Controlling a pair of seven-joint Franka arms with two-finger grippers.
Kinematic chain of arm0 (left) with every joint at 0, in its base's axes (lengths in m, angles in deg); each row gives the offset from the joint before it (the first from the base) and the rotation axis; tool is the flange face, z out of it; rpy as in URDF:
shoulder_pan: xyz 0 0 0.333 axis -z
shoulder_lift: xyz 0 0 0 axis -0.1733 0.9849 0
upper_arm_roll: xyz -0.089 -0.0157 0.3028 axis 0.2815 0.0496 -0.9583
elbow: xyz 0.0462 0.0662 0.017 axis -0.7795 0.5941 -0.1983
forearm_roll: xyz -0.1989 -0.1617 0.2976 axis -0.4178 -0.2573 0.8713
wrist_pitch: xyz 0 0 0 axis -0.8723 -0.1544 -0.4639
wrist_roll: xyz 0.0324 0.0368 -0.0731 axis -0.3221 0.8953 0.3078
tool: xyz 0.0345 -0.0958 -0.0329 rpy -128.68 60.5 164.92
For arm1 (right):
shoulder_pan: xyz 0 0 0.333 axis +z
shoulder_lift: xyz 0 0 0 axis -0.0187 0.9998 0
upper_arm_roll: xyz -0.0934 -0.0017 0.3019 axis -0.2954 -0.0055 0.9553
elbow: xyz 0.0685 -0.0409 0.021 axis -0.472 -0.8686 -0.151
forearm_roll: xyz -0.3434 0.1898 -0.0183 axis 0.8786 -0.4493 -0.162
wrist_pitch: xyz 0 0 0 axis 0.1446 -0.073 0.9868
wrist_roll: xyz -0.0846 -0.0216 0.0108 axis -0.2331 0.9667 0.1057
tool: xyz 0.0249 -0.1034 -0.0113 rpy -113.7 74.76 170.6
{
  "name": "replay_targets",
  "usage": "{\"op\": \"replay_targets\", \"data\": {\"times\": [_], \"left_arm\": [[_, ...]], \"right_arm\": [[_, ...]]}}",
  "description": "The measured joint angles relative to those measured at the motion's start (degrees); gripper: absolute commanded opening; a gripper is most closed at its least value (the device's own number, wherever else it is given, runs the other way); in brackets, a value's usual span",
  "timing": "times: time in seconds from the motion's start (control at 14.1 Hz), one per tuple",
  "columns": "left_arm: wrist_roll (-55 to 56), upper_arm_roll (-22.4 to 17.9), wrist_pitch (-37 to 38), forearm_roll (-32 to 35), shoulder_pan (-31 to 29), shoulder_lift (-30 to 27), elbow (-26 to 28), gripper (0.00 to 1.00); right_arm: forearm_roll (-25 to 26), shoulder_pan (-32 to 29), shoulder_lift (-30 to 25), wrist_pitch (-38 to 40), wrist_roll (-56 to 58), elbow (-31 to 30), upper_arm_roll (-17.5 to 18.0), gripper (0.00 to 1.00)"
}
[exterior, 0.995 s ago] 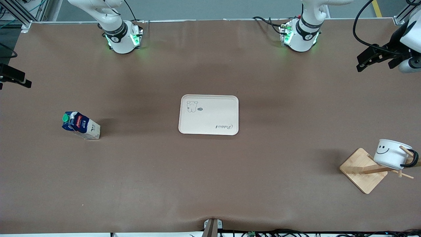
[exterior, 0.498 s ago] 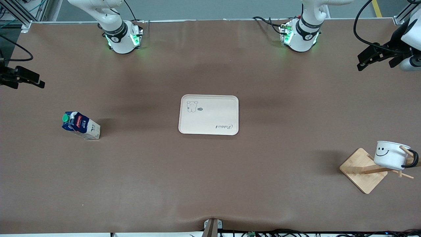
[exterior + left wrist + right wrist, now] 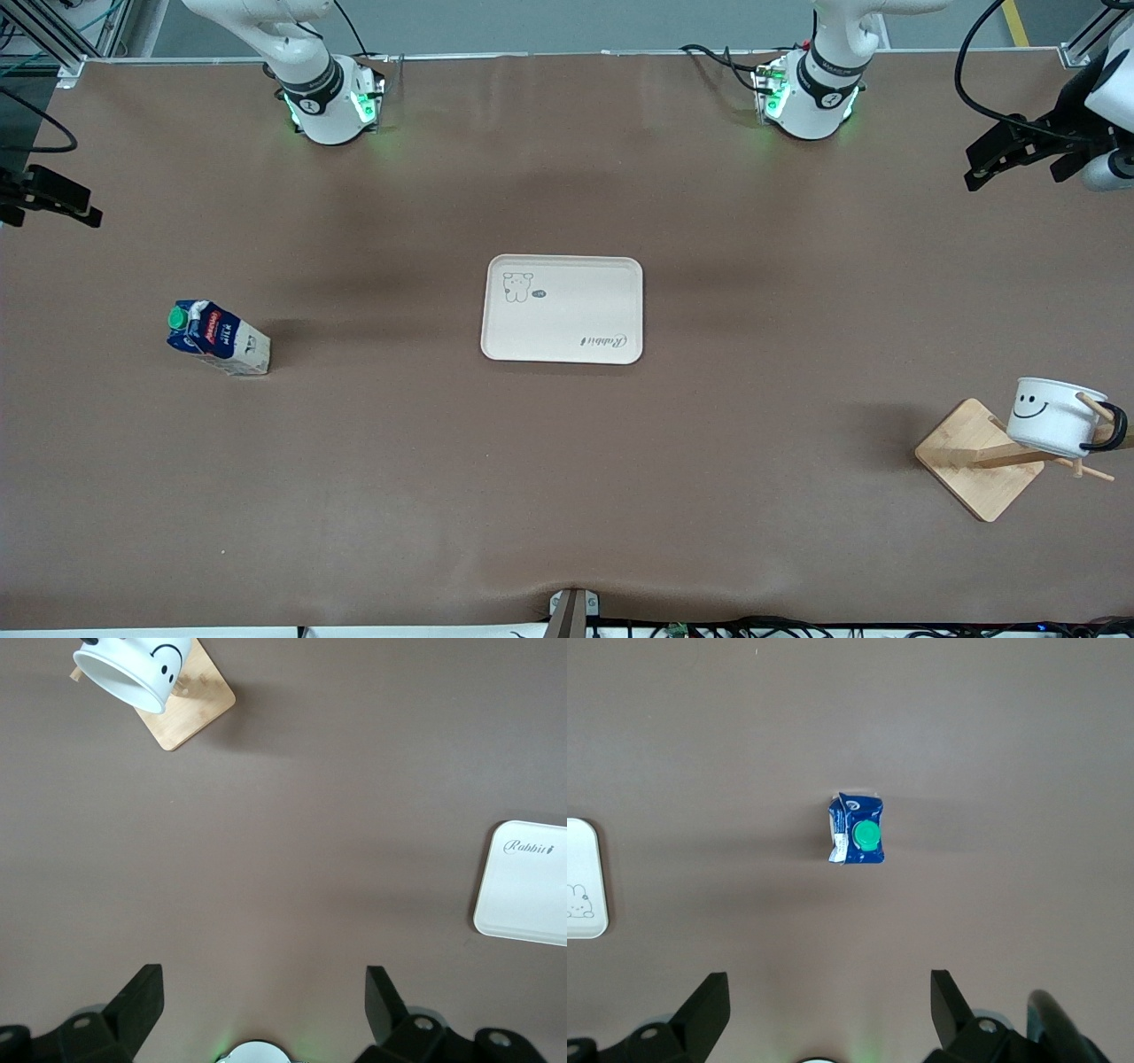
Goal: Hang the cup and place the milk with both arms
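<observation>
We see the left gripper with its fingers spread wide and nothing between them, hanging in the air over the table's edge at the left arm's end. The right gripper is likewise spread and bare, up over the edge at the right arm's end. Straight below its wrist camera stands the milk, upright on the brown table, with bare cloth on every side of it and a wide stretch between it and the tray at the table's middle. The tray lies flat with nothing on it. The cup hangs tilted by its black handle on a peg of the wooden rack, close to the edge at the left arm's end and nearer the front camera than the tray. Between rack and tray we see open table.
</observation>
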Motion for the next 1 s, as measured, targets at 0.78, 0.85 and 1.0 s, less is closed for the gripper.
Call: {"op": "replay_targets", "data": {"times": [0.78, 0.85, 1.0], "left_arm": [[-0.01, 0.0, -0.09, 0.0, -0.01, 0.74, -0.82, 1.0], [-0.01, 0.0, -0.09, 0.0, -0.02, 0.74, -0.92, 1.0], [-0.01, 0.0, -0.09, 0.0, -0.04, 0.75, -0.93, 1.0]], "right_arm": [[0.16, 0.25, -0.44, 1.38, -0.44, 0.46, 0.5, 1.0], [0.15, 0.26, -0.44, 1.37, -0.44, 0.52, 0.51, 1.0], [0.15, 0.26, -0.44, 1.37, -0.44, 0.67, 0.52, 1.0]]}}
